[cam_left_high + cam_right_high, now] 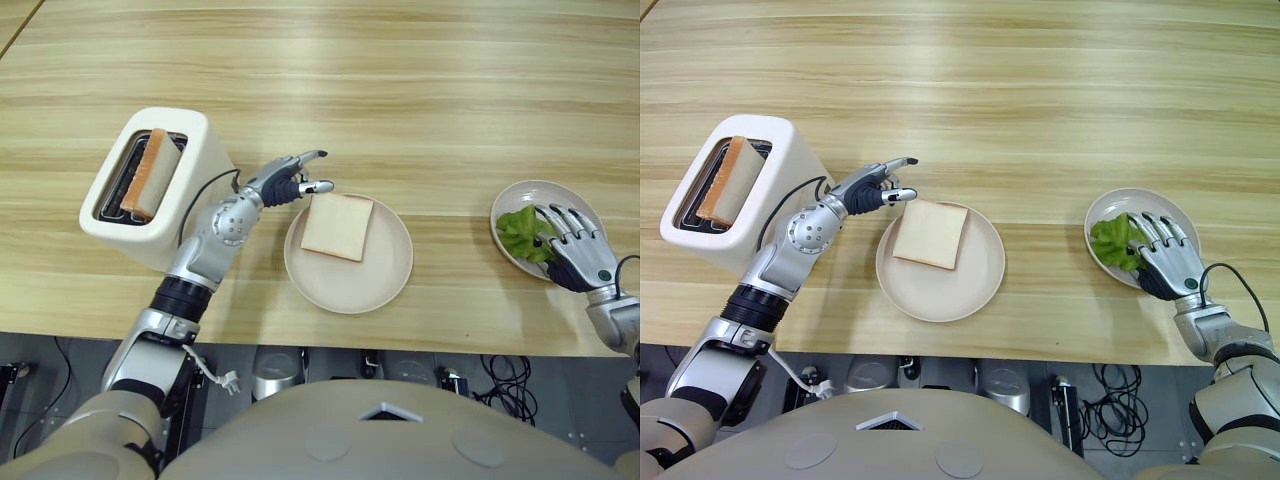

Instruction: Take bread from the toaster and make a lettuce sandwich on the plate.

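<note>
The lettuce lies in the small dish at the table's right side, directly under the right hand; from above, whether that hand has closed on the leaf cannot be told. The plate, carrying one bread slice, lies to the left of the dish, well apart, so the transfer probably runs leftward along the table's front edge. The left hand is mostly closed, holding nothing, just beside the plate's left rim. A second slice stands in the toaster, nearer the left hand.
</note>
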